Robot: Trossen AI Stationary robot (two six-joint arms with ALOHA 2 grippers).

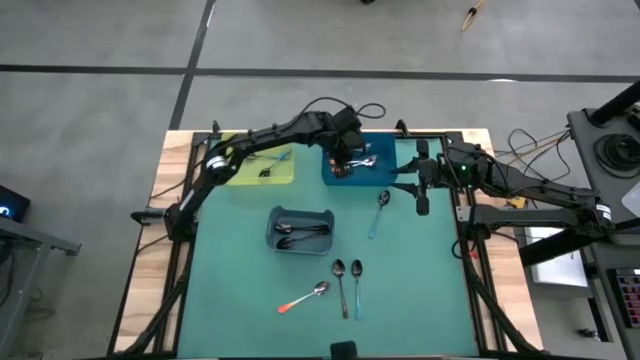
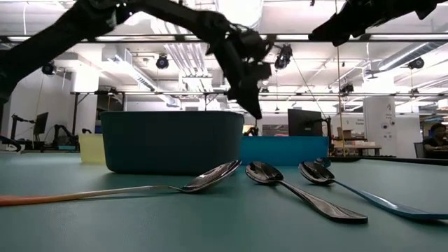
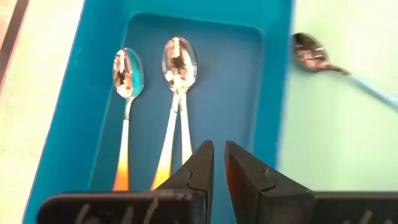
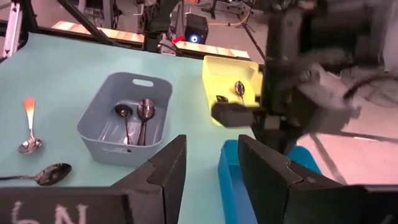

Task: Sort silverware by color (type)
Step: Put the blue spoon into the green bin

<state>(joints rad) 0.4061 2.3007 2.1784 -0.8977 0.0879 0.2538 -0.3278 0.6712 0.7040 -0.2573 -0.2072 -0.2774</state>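
Three orange-handled spoons (image 3: 127, 74) (image 3: 179, 62) lie flat on the floor of the blue bin (image 3: 273, 93) at the table's far side; two of them overlap. My left gripper (image 3: 219, 163) hangs just above that bin (image 1: 385, 172), pointing steeply down. Its fingers stand a narrow gap apart with nothing between them. A light-blue-handled spoon (image 1: 380, 205) lies on the green mat just near of the bin. My right gripper (image 4: 211, 168) waits open and empty at the far right (image 1: 422, 185).
A yellow bin (image 1: 262, 168) with spoons stands left of the blue one. A grey bin (image 1: 300, 230) with dark spoons sits mid-table. Near the front edge lie an orange-handled spoon (image 1: 305, 297), a dark spoon (image 1: 341, 283) and a blue-handled spoon (image 1: 357, 283).
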